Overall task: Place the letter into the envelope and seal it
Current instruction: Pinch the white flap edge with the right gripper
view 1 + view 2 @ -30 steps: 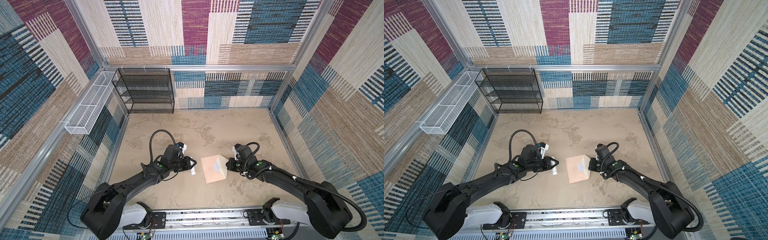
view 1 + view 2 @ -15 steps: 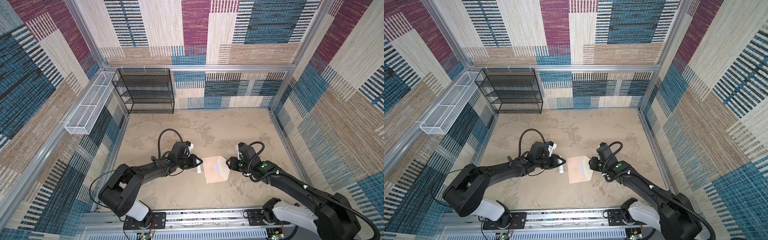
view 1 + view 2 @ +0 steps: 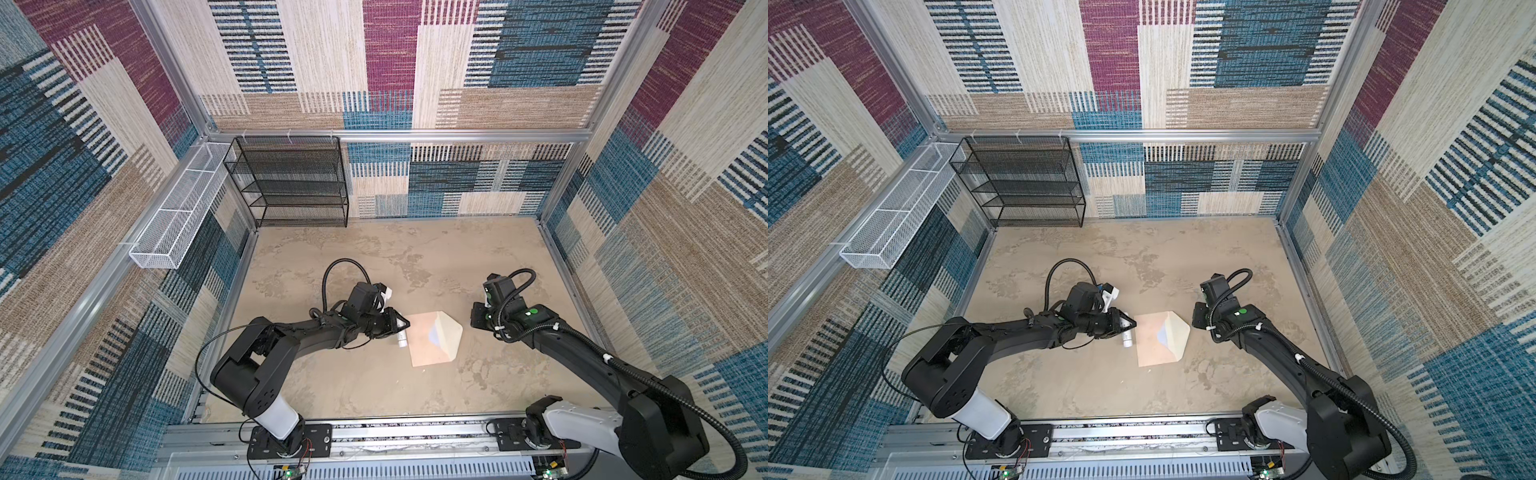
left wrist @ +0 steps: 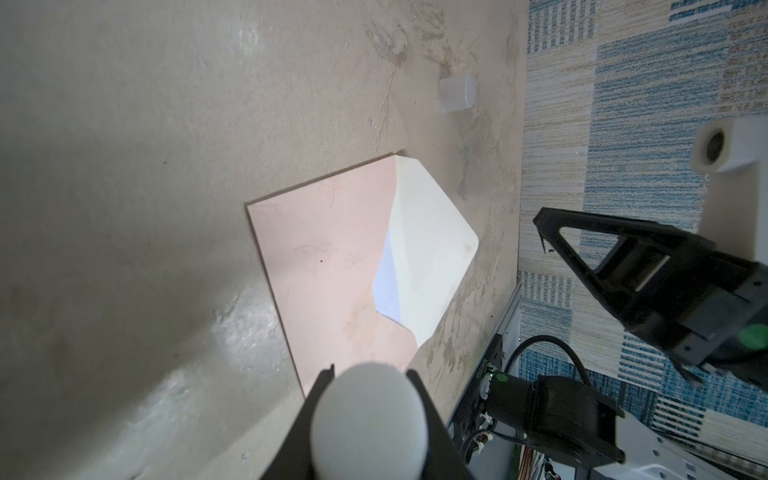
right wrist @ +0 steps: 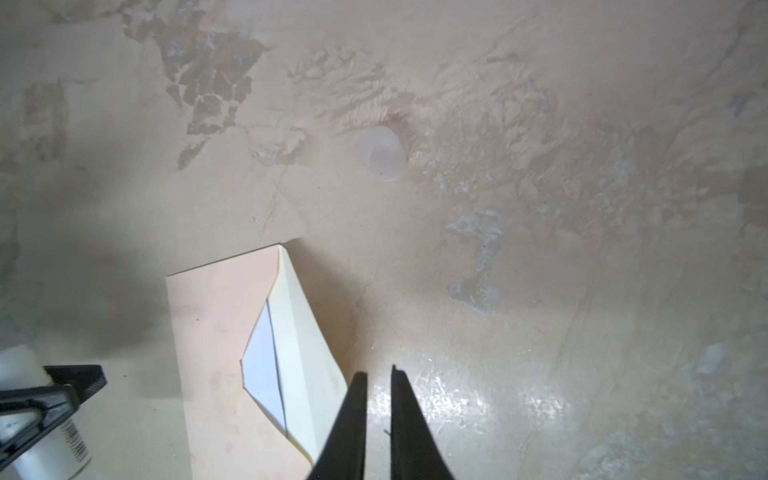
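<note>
In both top views the envelope (image 3: 424, 347) lies flat on the table (image 3: 374, 257), its cream flap (image 3: 449, 336) open and a sliver of the letter (image 3: 433, 334) showing in the mouth. The left gripper (image 3: 397, 326) clamps a white tube (image 3: 402, 341) just beside the envelope's left edge, and the right gripper (image 3: 477, 319) hangs near the flap's tip. The left wrist view shows the tube's round end between the jaws and a small cap (image 4: 457, 93) standing well apart. The right wrist view shows the right gripper's fingers (image 5: 357, 399) nearly together with nothing between them. Insertion looks done; gluing and folding the flap are left.
</note>
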`<control>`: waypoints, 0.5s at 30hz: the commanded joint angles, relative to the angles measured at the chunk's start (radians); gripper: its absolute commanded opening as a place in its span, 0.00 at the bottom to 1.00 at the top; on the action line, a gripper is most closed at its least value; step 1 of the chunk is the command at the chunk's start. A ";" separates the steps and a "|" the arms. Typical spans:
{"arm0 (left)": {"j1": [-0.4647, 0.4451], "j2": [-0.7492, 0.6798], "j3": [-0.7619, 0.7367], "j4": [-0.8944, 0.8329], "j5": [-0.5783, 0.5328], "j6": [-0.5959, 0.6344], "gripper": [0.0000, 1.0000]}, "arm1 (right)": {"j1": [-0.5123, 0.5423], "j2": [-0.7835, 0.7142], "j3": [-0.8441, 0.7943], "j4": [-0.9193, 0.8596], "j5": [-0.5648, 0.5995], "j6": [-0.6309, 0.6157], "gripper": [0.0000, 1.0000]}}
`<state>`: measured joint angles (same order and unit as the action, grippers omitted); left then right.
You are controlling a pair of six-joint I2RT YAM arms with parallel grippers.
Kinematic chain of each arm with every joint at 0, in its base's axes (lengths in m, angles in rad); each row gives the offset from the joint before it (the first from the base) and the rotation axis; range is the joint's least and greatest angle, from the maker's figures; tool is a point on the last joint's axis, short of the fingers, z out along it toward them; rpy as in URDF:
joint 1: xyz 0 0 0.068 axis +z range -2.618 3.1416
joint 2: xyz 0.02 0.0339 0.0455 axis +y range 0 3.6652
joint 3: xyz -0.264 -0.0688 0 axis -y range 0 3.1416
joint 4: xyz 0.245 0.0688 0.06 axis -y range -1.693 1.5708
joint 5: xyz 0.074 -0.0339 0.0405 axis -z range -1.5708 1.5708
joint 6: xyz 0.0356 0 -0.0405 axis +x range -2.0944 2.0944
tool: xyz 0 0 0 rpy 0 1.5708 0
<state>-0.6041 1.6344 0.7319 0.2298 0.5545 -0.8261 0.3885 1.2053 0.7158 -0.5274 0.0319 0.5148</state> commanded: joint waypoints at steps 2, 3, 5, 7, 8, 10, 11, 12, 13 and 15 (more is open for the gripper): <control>-0.002 0.039 0.012 0.051 0.016 -0.013 0.10 | -0.008 0.043 -0.011 0.033 -0.059 -0.037 0.09; -0.003 0.049 0.012 0.058 0.048 -0.018 0.10 | -0.008 0.054 -0.014 0.040 -0.071 -0.044 0.09; -0.005 0.067 0.014 0.067 0.056 -0.026 0.10 | -0.010 0.077 -0.019 0.054 -0.096 -0.057 0.08; -0.008 0.082 0.014 0.075 0.058 -0.030 0.09 | -0.011 0.094 -0.030 0.071 -0.123 -0.072 0.08; -0.009 0.087 0.015 0.077 0.058 -0.031 0.09 | -0.011 0.101 -0.032 0.075 -0.133 -0.078 0.08; -0.013 0.101 0.018 0.084 0.060 -0.035 0.09 | -0.012 0.112 -0.039 0.084 -0.154 -0.089 0.08; -0.017 0.110 0.020 0.090 0.062 -0.038 0.10 | -0.013 0.115 -0.040 0.089 -0.164 -0.092 0.08; -0.019 0.119 0.025 0.092 0.063 -0.038 0.09 | -0.013 0.118 -0.043 0.095 -0.180 -0.098 0.08; -0.020 0.128 0.028 0.091 0.063 -0.038 0.09 | -0.013 0.121 -0.044 0.100 -0.194 -0.102 0.08; -0.025 0.147 0.036 0.097 0.066 -0.043 0.09 | -0.013 0.127 -0.045 0.111 -0.227 -0.110 0.08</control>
<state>-0.6250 1.7645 0.7559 0.2852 0.6044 -0.8574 0.3771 1.3258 0.6739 -0.4648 -0.1322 0.4286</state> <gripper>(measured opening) 0.282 0.078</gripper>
